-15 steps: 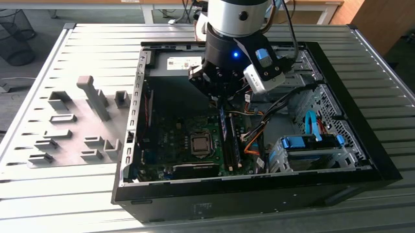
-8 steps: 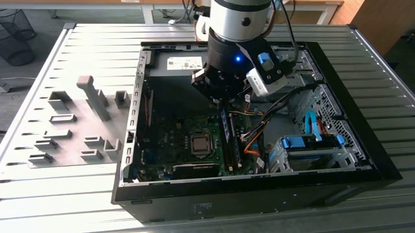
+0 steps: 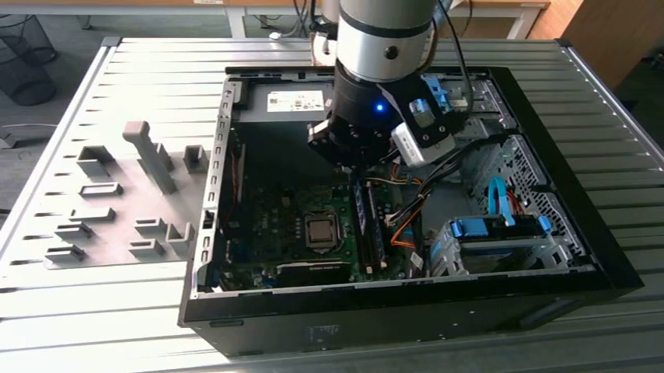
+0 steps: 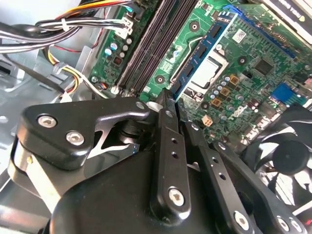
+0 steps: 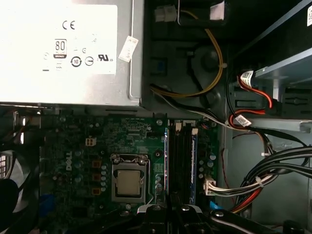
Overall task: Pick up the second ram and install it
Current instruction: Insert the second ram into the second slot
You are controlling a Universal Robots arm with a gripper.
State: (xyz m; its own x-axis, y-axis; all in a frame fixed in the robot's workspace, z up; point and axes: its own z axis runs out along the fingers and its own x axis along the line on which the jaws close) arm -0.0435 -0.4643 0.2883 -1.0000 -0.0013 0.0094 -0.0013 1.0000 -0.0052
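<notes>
Down inside open black computer case (image 3: pixel 581 256), black tool (image 4: pixel 168 100) clamped together on long thin blue ram stick (image 4: pixel 202 51), held edge-on above green motherboard (image 4: pixel 253 78) slots.

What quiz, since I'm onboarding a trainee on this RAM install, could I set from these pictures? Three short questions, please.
1. True or false: the gripper hangs over the grey blocks outside the computer case.
2. The board of the second ram is: A green, B blue, C red.
3. In the first wrist view, what square part sits beside the memory slots?
Key: 1 false, it is inside the case, above the motherboard; 2 B; 3 the processor socket.
</notes>
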